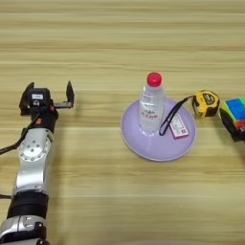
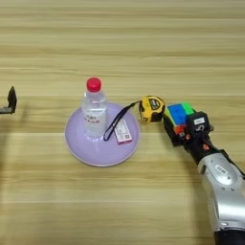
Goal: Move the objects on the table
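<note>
Notably, the left eye view alone shows the whole left arm: its silver forearm runs up the left side of the light wood-grain tabletop (image 1: 119, 43), ending in the left end effector (image 1: 47, 99), whose two black fingers stand wide apart around bare wood. The right eye view catches only one of those fingers at its left edge. Conversely, only the right eye view shows the right forearm, angled in from the lower right corner; the right end effector (image 2: 181, 125) is clamped on the small blue, green and orange puzzle cube (image 2: 180, 114), which sits just right of the yellow-and-black tape measure (image 2: 151, 108).

The clear plastic water bottle with a red cap (image 2: 94, 112) stands upright on a round lilac plate (image 2: 81, 148). Its label carries red print too small to read. The tape measure's black strap (image 2: 116, 122) trails onto the plate beside a small red-and-white tag (image 2: 123, 132), its writing also illegible.
</note>
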Motion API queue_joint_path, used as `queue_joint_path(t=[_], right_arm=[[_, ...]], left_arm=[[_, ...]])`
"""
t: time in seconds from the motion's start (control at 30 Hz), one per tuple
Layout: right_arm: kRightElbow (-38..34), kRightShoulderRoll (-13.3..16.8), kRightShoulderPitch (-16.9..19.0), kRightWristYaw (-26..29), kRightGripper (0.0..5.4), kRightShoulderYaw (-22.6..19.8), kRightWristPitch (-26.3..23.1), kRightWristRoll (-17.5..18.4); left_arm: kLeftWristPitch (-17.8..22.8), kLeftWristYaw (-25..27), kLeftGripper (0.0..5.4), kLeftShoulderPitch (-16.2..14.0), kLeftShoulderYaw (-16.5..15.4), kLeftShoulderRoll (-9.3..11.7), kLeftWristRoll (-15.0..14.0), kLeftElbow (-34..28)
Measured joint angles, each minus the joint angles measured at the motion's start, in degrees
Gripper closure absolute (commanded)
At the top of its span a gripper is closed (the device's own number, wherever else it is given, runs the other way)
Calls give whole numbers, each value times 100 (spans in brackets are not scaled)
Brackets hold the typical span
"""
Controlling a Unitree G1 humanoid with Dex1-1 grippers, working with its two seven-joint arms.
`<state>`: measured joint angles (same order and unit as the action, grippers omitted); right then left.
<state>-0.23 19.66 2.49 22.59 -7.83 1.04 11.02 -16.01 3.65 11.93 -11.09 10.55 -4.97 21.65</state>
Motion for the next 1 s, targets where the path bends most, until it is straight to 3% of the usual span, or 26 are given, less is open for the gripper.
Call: queue_joint_path(t=[0.2,0.47,0.77,1.0], right_arm=[[-1461,29,446,454,202,429,-690,399],[-2747,80,779,621,202,1218,-1121,319],[-3221,-135,573,637,202,2346,-1457,158],[-2685,-737,-56,409,202,3226,-1568,-243]], left_arm=[[2,-6,0,1,1,0,0,0],[3,-9,0,0,0,1,0,1],[6,-8,0,-1,5,1,0,-1],[5,-8,0,-3,12,0,4,0]])
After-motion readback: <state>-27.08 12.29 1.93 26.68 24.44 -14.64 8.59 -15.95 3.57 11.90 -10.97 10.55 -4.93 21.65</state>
